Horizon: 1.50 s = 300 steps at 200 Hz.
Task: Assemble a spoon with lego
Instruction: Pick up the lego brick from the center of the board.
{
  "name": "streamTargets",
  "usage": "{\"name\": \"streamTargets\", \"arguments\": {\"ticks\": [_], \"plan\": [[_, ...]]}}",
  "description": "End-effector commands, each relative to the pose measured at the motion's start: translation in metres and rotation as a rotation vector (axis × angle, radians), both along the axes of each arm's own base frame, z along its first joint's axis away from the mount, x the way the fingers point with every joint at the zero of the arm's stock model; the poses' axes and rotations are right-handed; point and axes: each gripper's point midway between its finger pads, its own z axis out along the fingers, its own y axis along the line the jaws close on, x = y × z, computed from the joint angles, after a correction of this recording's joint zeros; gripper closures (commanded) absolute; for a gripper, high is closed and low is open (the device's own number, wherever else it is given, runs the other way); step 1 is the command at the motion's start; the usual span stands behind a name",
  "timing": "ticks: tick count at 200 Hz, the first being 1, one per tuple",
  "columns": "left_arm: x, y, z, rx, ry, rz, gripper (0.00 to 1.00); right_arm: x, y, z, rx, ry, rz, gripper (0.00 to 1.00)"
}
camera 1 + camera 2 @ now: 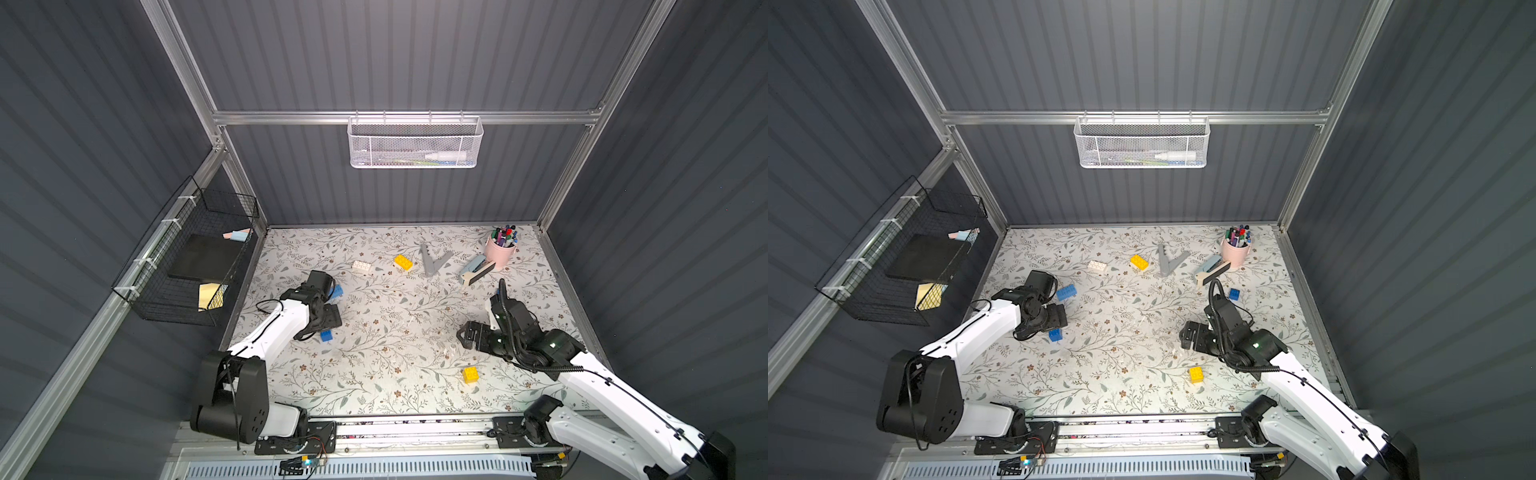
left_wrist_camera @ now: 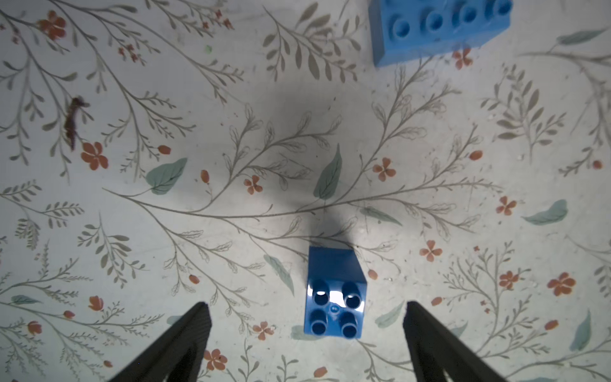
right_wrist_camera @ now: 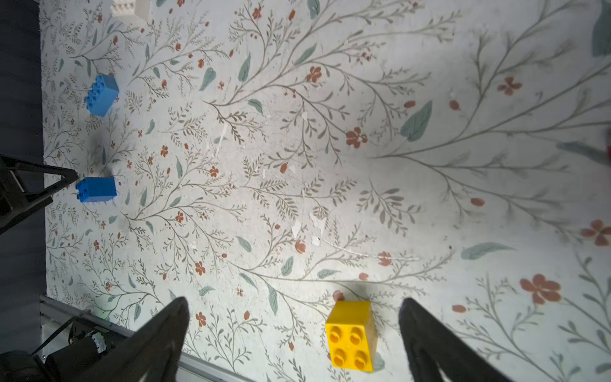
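Left wrist view: a small blue brick (image 2: 335, 294) is seen lying on the table (image 2: 132, 231), untouched, inside the wide-spread left hand (image 2: 305, 303). The right hand (image 3: 294, 299) is likewise held released, near a yellow brick (image 3: 352, 334).

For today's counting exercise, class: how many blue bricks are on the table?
3. An oblong blue brick at the left; a square blue brick just nearer the robot; a small blue brick behind the right arm. The arms may hide others.
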Motion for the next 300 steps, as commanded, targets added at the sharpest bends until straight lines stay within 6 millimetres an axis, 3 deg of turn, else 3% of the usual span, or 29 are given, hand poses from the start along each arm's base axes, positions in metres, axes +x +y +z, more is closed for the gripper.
{"name": "streamTargets", "arguments": {"ticks": [1,39,67,107,131,146,166,186,219,243,264,300], "plan": [[-0.004,-0.012,-0.014,-0.060,0.029,-0.026,0.09,-0.012,-0.007,-0.010,0.010,0.053,-0.049,0.01],[0.000,-0.019,-0.029,-0.085,0.055,-0.030,0.17,-0.017,-0.018,-0.028,-0.013,0.089,-0.100,0.02],[-0.004,-0.022,-0.042,-0.101,0.094,-0.044,0.30,-0.014,-0.013,-0.045,0.089,0.116,-0.138,0.04],[-0.005,-0.018,-0.046,-0.072,0.101,-0.054,0.53,-0.009,-0.030,-0.066,0.224,0.210,-0.279,0.10],[-0.004,-0.017,-0.043,-0.058,0.102,-0.083,0.65,-0.007,-0.022,-0.075,0.346,0.247,-0.293,0.30],[-0.006,-0.017,-0.040,-0.055,0.107,-0.096,0.68,-0.015,-0.020,-0.080,0.361,0.317,-0.308,0.54],[-0.007,-0.022,-0.031,-0.085,0.091,-0.111,0.70,-0.033,-0.021,-0.089,0.346,0.419,-0.328,0.79],[-0.011,-0.028,-0.020,-0.108,0.076,-0.129,0.73,-0.050,-0.024,-0.101,0.337,0.485,-0.353,0.91],[-0.021,-0.042,-0.009,-0.126,0.061,-0.168,0.73,-0.069,-0.042,-0.106,0.278,0.488,-0.426,0.93],[-0.028,-0.071,-0.005,-0.143,0.054,-0.228,0.73,-0.075,-0.053,-0.102,0.256,0.436,-0.451,0.94],[-0.033,-0.098,-0.005,-0.182,0.050,-0.274,0.72,-0.079,-0.041,-0.107,0.328,0.428,-0.395,1.00],[-0.033,-0.127,0.007,-0.193,0.020,-0.327,0.72,-0.082,-0.030,-0.115,0.337,0.483,-0.364,1.00]]}}
